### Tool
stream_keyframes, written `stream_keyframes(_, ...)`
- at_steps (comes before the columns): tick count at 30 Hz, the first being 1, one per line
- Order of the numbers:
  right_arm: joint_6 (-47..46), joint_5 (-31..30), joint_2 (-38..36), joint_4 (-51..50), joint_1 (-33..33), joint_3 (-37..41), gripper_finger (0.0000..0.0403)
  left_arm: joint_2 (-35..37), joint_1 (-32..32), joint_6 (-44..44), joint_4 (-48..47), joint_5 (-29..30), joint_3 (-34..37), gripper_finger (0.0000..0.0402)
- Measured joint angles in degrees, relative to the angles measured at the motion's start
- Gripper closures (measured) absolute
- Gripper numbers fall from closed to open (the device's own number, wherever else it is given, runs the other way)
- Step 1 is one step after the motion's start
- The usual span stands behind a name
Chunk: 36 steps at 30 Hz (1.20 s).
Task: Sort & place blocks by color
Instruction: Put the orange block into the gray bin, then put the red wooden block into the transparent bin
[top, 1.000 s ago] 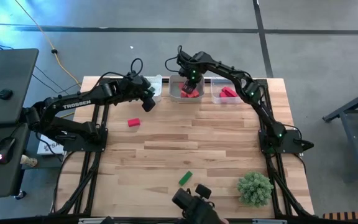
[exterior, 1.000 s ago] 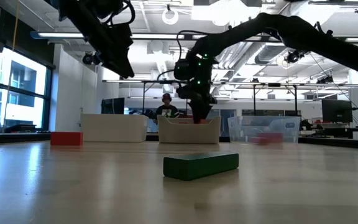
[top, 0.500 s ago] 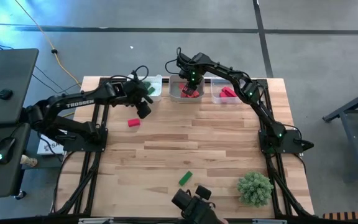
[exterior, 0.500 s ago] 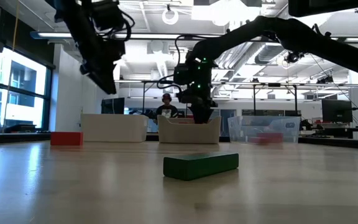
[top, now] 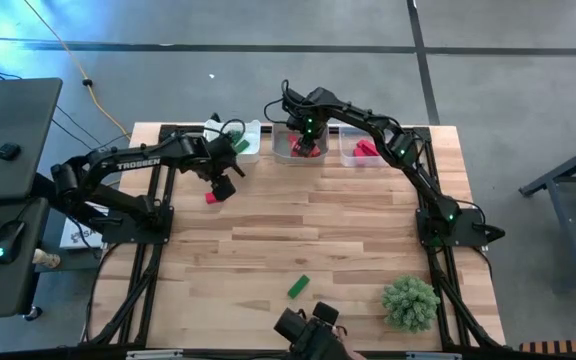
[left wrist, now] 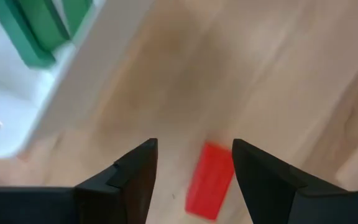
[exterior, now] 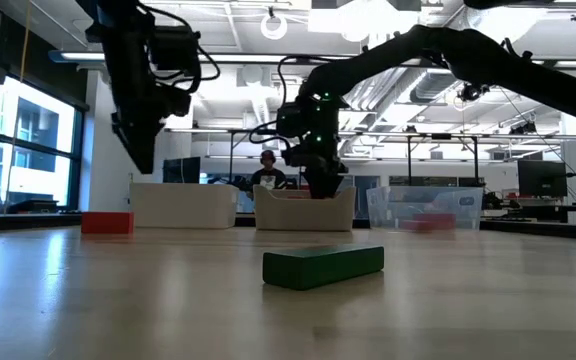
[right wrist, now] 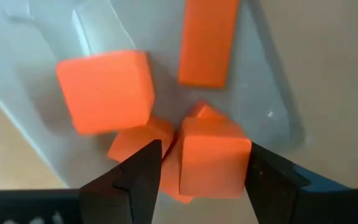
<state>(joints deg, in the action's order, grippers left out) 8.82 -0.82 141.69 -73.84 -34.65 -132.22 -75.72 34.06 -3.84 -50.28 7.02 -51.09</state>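
A red bar block (top: 215, 197) (left wrist: 210, 180) lies flat on the table at the left. My left gripper (top: 224, 186) (left wrist: 194, 168) hangs open just above it, pointing down, one finger on each side and clear of it. My right gripper (top: 308, 138) (right wrist: 197, 162) points down, open, into the middle tray (top: 286, 150). Its fingers stand on either side of a red-orange cube (right wrist: 213, 158) that rests on other red-orange blocks in the tray. A green bar (top: 298, 287) (exterior: 323, 267) lies flat near the table's near edge.
The left tray (top: 251, 148) holds green blocks (left wrist: 42, 25). The right tray (top: 348, 152) holds a pinkish-red block (top: 368, 150). All three trays stand in a row along the far edge. A bushy green ball (top: 410, 303) sits at the near right corner.
My left gripper has come away from the left tray toward the table's near edge and down. It has tipped from slanting to pointing nearly straight down over the red bar. The blocks on the table have not moved.
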Motion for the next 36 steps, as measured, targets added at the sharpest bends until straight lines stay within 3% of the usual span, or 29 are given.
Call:
stream_keyframes(23,-6.20,1.21,-4.11,-0.51,1.71,-2.80,0.0202,-1.34,0.07,4.51,-4.22,-3.29,0.00,0.0204)
stream_keyframes(31,-12.79,7.08,-5.09,-1.07,2.54,-2.80,0.0202,-1.34,0.07,7.42,-4.86,-3.45,0.02,0.0204)
stream_keyframes(36,-15.85,7.32,-6.92,-1.20,4.50,-2.80,0.0202,-1.34,0.07,7.41,-4.80,-5.27,2.38,0.0201)
